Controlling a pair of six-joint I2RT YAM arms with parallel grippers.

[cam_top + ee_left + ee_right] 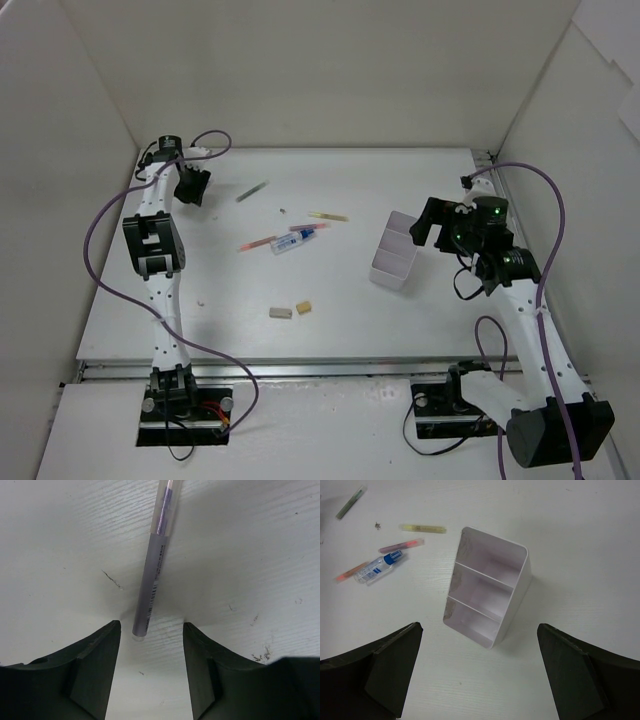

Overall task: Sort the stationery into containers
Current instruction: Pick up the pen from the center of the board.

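Note:
A grey pen [155, 565] lies on the table just ahead of my open left gripper [151, 630], its near end level with the fingertips; the top view shows another, green pen [252, 191] right of the left gripper [190, 186]. A red pen [258, 242], a clear tube with a blue end [290, 242] and a pale yellow pen [328, 216] lie mid-table. Two beige erasers [291, 311] lie nearer the front. The white three-compartment box [520, 587] stands empty ahead of my open, empty right gripper [479, 626], which hovers above the table.
White walls enclose the table on three sides. A tiny dark bit [378, 525] lies near the yellow pen [423, 528]. A small white scrap [203, 299] lies beside the left arm. The box [395, 256] stands right of centre, close to the right gripper [432, 226].

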